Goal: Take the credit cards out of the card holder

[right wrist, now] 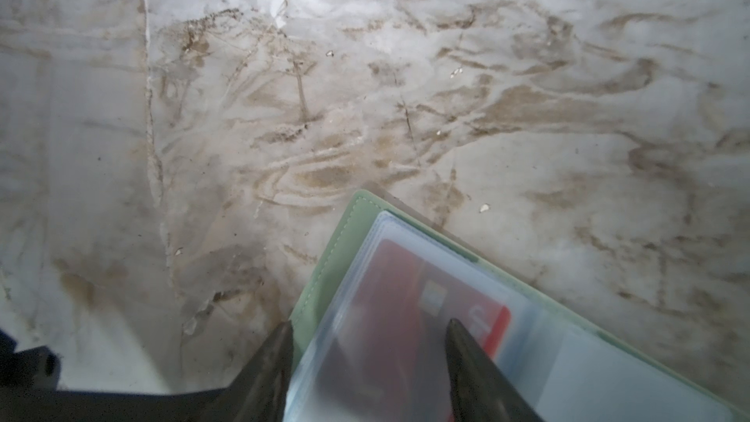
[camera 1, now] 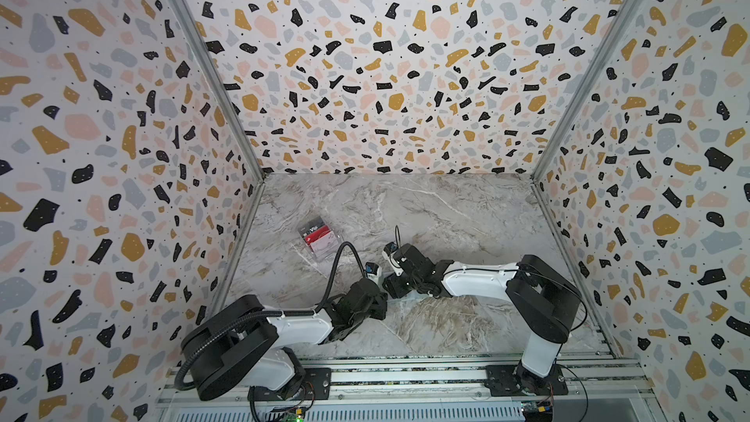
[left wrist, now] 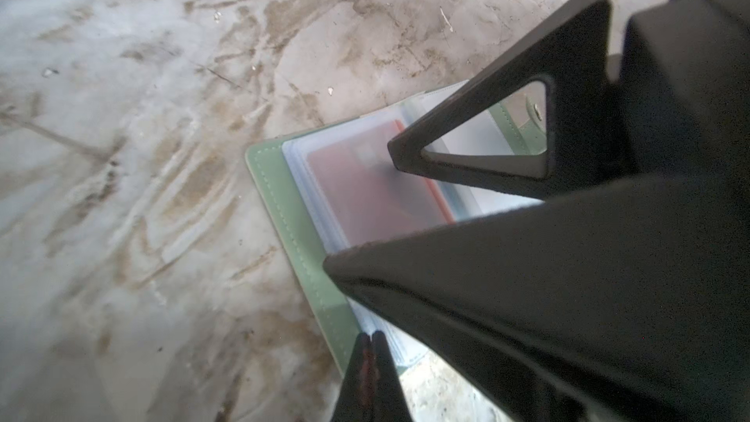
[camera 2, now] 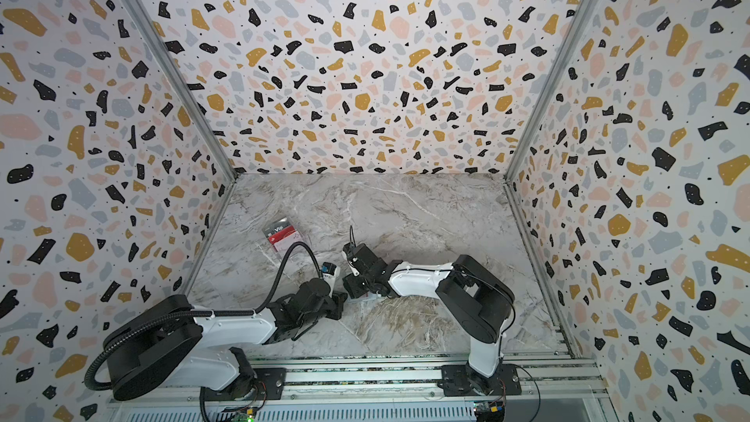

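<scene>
The mint-green card holder (left wrist: 284, 213) lies open on the marble table, its clear sleeves facing up. A red credit card (right wrist: 406, 290) sits inside the top sleeve and also shows as the red card (left wrist: 365, 192) in the left wrist view. My right gripper (right wrist: 370, 324) is open and straddles that sleeve: one fingertip stands outside the green cover, the other over the red card. My left gripper (left wrist: 370, 336) is shut, with its tips at the holder's green edge. In both top views the left gripper (camera 1: 381, 305) and right gripper (camera 1: 393, 287) meet and hide most of the holder.
A clear plastic box (camera 1: 318, 237) at the back left holds a dark "Vip" card and a white-pink one; it is also seen as the box (camera 2: 284, 235). Patterned walls close three sides. A metal rail (camera 1: 406, 375) carries both arm bases at the front.
</scene>
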`<state>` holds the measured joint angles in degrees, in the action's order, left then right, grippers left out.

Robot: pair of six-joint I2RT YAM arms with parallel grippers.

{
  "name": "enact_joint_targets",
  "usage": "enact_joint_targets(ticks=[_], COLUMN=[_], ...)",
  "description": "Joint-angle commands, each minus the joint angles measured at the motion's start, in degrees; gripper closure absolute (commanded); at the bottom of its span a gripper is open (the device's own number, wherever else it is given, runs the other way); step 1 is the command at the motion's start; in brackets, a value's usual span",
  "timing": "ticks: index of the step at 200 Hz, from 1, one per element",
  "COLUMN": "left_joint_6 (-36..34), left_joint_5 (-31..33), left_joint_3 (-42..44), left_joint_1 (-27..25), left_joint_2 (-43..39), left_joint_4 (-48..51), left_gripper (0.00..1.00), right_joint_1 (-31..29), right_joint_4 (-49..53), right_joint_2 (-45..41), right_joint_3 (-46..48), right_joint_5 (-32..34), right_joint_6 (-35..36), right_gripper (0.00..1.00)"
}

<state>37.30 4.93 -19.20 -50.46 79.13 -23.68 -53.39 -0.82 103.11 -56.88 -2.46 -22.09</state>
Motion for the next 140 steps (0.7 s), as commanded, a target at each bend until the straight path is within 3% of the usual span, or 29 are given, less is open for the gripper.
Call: enact_joint_targets(ticks=[1, 45, 85, 140], left_joint_6=[0.86, 1.98, 2.04, 2.34], left_joint_5=[-0.11, -0.09, -0.01, 0.43], left_joint_3=[0.95, 2.85, 3.03, 3.27], left_joint_1=[0.22, 0.34, 0.39, 0.42], left_joint_2=[1.11, 2.17, 2.57, 2.65], left_joint_4=[-2.64, -4.83, -4.97, -4.71], left_gripper=[1.00, 1.00, 1.00, 1.00], right_joint_1=[-0.05, -0.30, -0.66, -1.36], right_joint_4=[3.73, 6.76, 7.13, 8.99], right_joint_2=[-0.02, -1.80, -1.77, -0.53], right_joint_3=[0.46, -0.11, -0.47, -0.87], right_joint_5=[1.94, 5.98, 5.57, 8.35], right_joint_6=[-1.08, -1.10, 0.14, -0.99], right_gripper=[0.39, 0.37, 0.35, 0.38])
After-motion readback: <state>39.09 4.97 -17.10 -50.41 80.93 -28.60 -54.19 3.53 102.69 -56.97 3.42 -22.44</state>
